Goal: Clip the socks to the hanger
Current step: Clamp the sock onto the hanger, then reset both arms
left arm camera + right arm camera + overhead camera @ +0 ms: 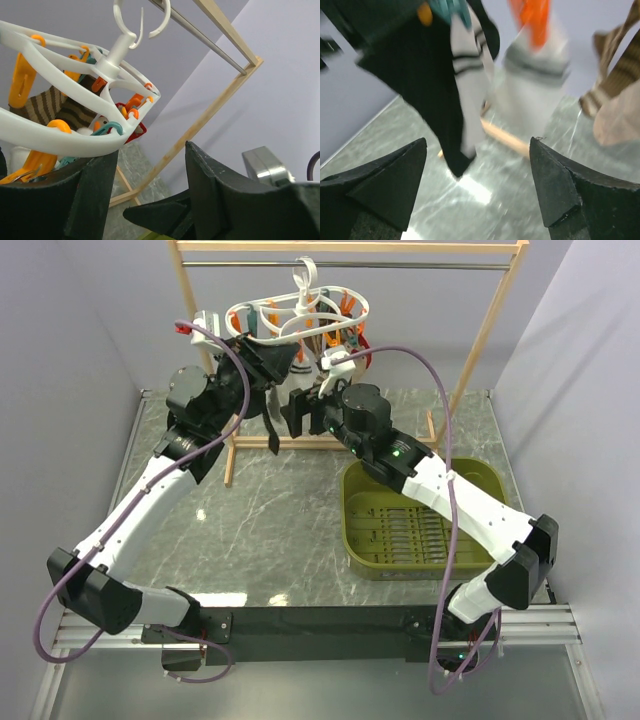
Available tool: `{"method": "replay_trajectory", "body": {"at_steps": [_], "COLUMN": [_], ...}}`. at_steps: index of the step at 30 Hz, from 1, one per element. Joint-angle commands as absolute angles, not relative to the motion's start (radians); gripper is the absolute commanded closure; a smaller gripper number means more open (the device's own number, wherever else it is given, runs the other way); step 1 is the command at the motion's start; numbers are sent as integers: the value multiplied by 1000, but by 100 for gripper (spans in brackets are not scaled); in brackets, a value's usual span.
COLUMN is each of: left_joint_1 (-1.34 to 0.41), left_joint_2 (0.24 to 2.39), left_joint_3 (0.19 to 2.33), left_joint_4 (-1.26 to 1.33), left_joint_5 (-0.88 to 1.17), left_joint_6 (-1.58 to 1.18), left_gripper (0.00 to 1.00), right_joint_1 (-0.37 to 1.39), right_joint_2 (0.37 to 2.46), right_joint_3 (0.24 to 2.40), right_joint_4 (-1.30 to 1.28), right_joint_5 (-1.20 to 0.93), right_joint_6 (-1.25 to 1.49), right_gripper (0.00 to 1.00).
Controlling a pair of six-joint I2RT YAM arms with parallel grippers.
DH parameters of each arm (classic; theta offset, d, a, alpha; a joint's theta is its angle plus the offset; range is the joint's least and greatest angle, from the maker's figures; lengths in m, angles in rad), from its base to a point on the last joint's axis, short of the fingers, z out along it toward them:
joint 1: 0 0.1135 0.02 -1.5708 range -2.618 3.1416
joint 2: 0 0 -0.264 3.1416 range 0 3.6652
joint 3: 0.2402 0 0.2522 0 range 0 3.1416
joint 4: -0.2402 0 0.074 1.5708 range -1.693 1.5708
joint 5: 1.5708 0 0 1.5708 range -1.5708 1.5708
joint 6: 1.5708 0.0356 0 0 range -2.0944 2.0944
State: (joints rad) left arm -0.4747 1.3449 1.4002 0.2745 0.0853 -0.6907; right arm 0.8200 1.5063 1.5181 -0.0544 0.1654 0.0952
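Right wrist view shows a sock (472,90) hanging from a teal clip (451,9) on the hanger (60,140), so the right gripper (478,142) and left gripper (150,150), fingers apart and empty, should move gently.

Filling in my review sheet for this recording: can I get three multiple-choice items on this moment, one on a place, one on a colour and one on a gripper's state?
1. Where is the olive basket?
A. On the table, on the robot's right side
B. On the floor beside the table
C. On the table, on the robot's left side

2. What colour is the frame of the hanger?
A. Black
B. White
C. Red

3. How is the right gripper?
A. Shut on a sock
B. Open, with nothing between its fingers
C. Shut on a clip

Answers:
1. A, since the top view shows it on the marbled surface, right of centre.
2. B, since the left wrist view shows a white openwork rim.
3. B, since the right wrist view shows the fingers wide apart and nothing held.
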Motion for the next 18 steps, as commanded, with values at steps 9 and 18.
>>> {"method": "replay_trajectory", "body": {"at_steps": [9,18], "left_joint_1": [-477,-476], "left_joint_2": [1240,1043], "left_joint_3": [1447,1410], "left_joint_4": [46,-284], "left_joint_5": [133,3], "left_joint_6": [-601,-580], "left_gripper": [23,12], "right_joint_1": [713,600], "right_joint_2": [1253,1004], "right_joint_3": [1445,1321], "right_joint_4": [-394,-526], "right_joint_5": [123,121], "right_joint_6": [346,440], "right_gripper": [9,5]}}
